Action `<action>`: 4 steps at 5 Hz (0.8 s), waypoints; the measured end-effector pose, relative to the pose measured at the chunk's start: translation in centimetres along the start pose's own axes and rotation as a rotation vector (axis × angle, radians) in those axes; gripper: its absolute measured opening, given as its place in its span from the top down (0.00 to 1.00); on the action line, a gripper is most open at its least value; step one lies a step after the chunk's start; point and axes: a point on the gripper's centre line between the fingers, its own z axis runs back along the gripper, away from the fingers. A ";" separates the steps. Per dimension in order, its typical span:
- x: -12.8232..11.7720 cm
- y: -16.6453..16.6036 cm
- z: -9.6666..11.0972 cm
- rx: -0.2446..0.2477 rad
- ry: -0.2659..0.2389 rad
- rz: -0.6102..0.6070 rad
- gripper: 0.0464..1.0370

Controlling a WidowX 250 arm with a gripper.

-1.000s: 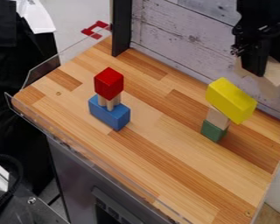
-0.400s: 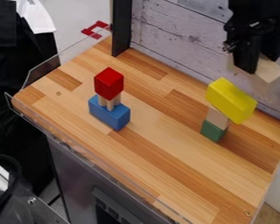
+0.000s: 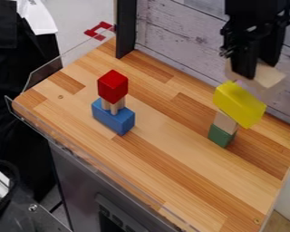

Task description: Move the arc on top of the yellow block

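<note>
So, down at the near left there's a dark metal piece with a bolt (image 3: 33, 207) and a thick black cable (image 3: 16, 179) curving over it. Next to that is a grey metal cabinet front (image 3: 81, 181), right under the worktop (image 3: 171, 158), which is striped butcher-block wood in honey and darker brown, with a screw in the near right corner and clear plastic edging (image 3: 19, 117) down the left side.

Stuff standing on it: a green block (image 3: 220, 136) with a plain wood block (image 3: 225, 121) on top, and a chunky yellow block (image 3: 238, 104) sitting tilted on that. Off to the left, a blue block (image 3: 113, 118) carries two little wooden pegs (image 3: 114, 108) and a red block (image 3: 113, 86).

The black claw (image 3: 258, 69) is pinching the pale wooden arc (image 3: 267, 78) up above the yellow one, pretty close; can't tell if they touch.

Behind all that: a weathered whitewashed plank wall (image 3: 177, 36), a black upright post (image 3: 125, 29), a red bracket (image 3: 99, 31), then grey floor (image 3: 81, 16) and some black fabric (image 3: 5, 81).
</note>
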 end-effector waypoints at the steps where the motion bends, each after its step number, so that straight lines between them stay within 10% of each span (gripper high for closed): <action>1: -0.2 0.3 -0.3 0.008 0.020 0.003 0.53; 4: 0.0 0.1 -1.7 0.019 0.047 0.002 0.53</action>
